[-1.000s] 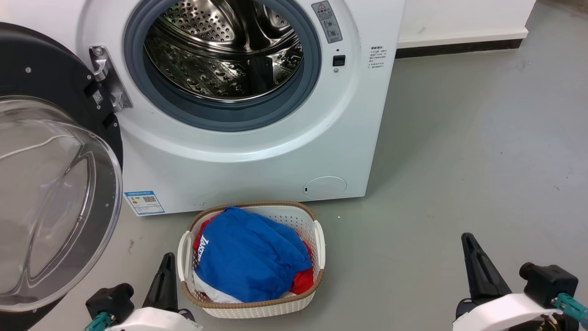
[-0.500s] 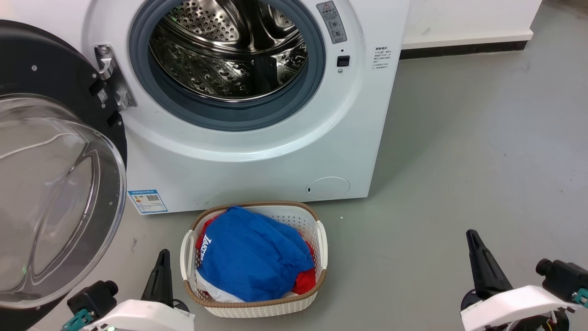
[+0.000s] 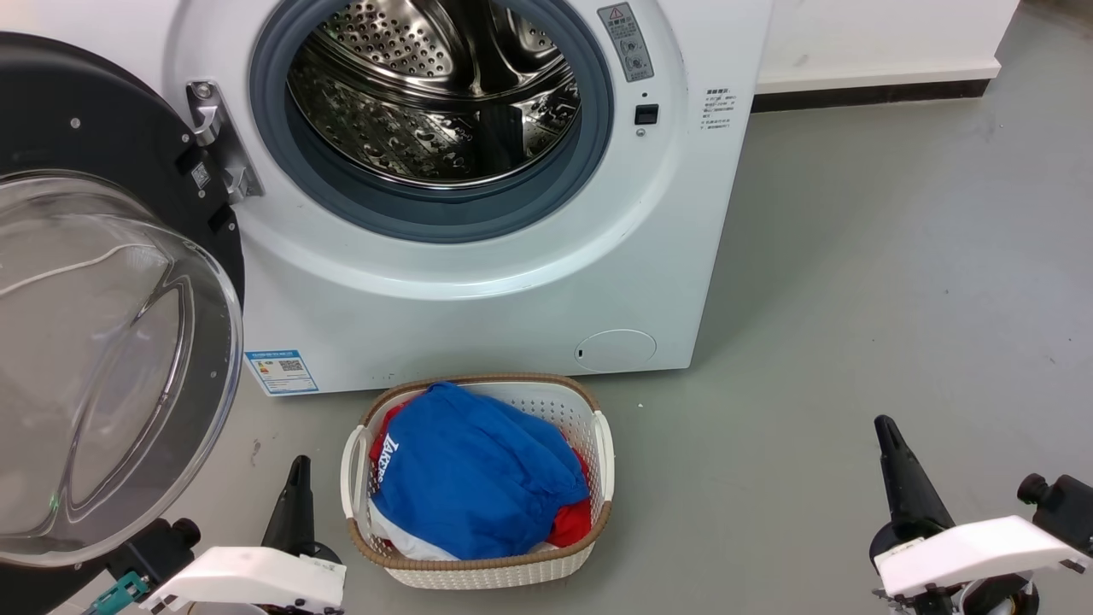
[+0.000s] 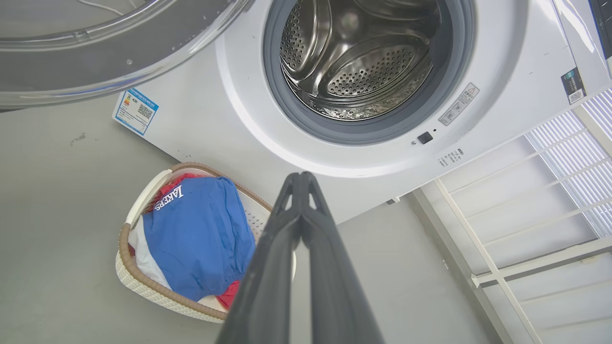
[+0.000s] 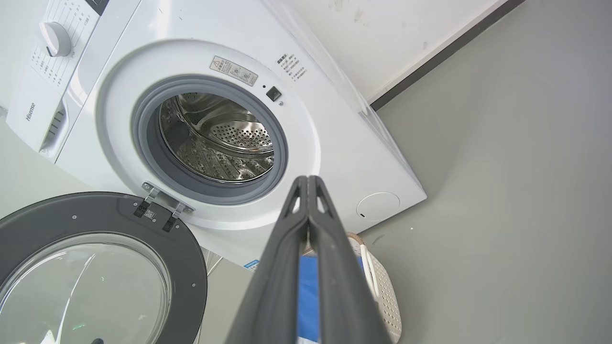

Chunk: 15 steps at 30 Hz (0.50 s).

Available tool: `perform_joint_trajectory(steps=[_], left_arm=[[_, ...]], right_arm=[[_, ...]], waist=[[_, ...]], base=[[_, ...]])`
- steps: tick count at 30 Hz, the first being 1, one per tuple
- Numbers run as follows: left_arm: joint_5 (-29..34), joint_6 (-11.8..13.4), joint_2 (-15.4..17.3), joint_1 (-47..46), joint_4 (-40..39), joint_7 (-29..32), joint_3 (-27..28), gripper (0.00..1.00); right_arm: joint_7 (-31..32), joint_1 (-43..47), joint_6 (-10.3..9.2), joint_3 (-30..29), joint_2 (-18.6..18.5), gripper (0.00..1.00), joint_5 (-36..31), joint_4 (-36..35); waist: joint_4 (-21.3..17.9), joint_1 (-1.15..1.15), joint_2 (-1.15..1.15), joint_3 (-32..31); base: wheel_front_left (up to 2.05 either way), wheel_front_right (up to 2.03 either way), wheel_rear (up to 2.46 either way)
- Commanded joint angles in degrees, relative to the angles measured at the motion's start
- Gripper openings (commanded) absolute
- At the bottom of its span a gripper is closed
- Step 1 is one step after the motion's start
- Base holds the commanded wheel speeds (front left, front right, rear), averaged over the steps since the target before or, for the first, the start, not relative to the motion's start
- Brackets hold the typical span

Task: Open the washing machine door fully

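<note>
The washing machine door [image 3: 94, 342] stands swung wide to the left on its metal hinge [image 3: 218, 141], black rim and clear bulging glass facing me; it also shows in the right wrist view as the washing machine door [image 5: 95, 267] and at the top left of the left wrist view as the washing machine door [image 4: 110, 52]. The steel drum [image 3: 435, 102] lies exposed. My left gripper [image 3: 296, 478] sits low by the door's lower edge, shut and holding nothing, as the left gripper [image 4: 300, 179] confirms. My right gripper [image 3: 884, 430] hangs at the lower right, far from the door, shut; the right gripper [image 5: 307, 181] shows fingertips together.
A white laundry basket [image 3: 598, 444] with blue and red clothes stands on the grey floor just before the machine, between my arms. A small round white flap [image 3: 615, 350] sits low on the machine front. Open floor [image 3: 897, 256] spreads to the right.
The whole head picture has shifted a little right, so the camera moved. Both grippers sit slightly higher in view than before. The door keeps its wide-open pose.
</note>
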Motion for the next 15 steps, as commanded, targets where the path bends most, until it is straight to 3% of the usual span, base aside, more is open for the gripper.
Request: perform_joint_trajectory(steps=[1,15], left_arm=[[-1.85,-0.56,-0.1,-1.46,-0.79,0.53,0.28,0.0],[-11.04,-1.04,-0.47,-2.33,-0.71,3.11,1.36,0.0]], right_arm=[[0.23,-1.31,0.01,-0.23,-0.44,0.0,2.29,-0.25],[1.68,-2.45,0.01,-0.9,-0.61,0.0,12.88,1.08]], waist=[[0.06,0.0,0.0,-0.01],[0.64,0.0,0.0,-0.08]], base=[[0.0,0.0,0.0],[0.0,0.0,0.0]])
